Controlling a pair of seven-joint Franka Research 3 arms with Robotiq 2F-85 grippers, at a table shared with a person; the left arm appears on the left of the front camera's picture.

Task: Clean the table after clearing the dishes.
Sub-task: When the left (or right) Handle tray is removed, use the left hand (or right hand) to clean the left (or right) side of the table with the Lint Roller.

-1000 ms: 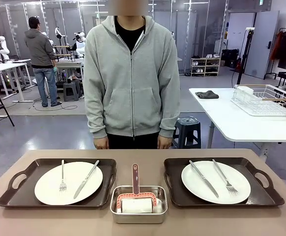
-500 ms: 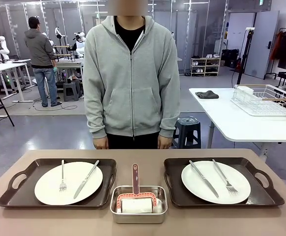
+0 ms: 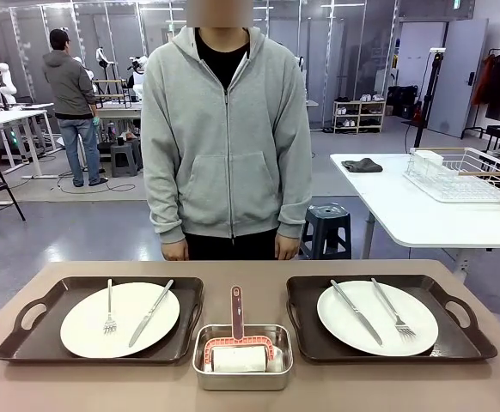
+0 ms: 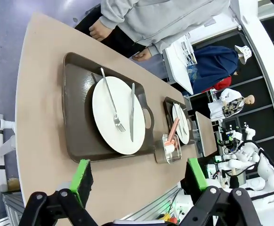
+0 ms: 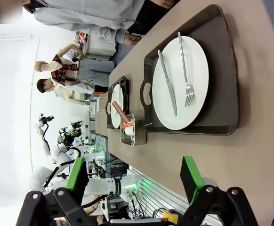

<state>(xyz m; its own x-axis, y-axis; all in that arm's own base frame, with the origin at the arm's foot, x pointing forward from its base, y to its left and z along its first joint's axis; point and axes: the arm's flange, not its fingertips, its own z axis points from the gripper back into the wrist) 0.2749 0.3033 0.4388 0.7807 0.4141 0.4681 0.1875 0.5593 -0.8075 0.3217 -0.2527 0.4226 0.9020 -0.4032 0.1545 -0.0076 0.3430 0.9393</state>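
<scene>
Only the person (image 3: 226,137) has shifted, a touch toward the robot's left; nothing on the table (image 3: 250,276) has moved.

- Person stands at the far edge in a grey hoodie, arms down, hands (image 3: 176,250) near the table edge and off the dishes.
- Left tray (image 3: 27,343): dark brown, with handles. White plate (image 3: 82,324) sits on it, with a fork (image 3: 109,309) and a knife (image 3: 151,313) lying on the plate, apart from each other.
- Right tray (image 3: 472,342): same layout. Second plate (image 3: 346,330) carries a second knife (image 3: 356,312) and a second fork (image 3: 392,309) side by side.
- Steel pan (image 3: 200,365) sits between the two trays at the near edge. A cleaning roller (image 3: 239,359) lies in it, white roll toward the robot, pink handle sticking out over the far rim.
- Table top around the trays is bare matte taupe.
- Left gripper (image 4: 139,176): jaws spread wide, nothing between the green pads (image 4: 83,174). It hangs above the near side of the table, well clear of the left tray.
- Right gripper (image 5: 133,176): jaws also spread wide and holding nothing. It is up off the table on the right tray's side, touching nothing.
- Background: white table (image 3: 405,215) at the right with a wire rack (image 3: 465,176) and a dark cloth (image 3: 362,164) on top.
</scene>
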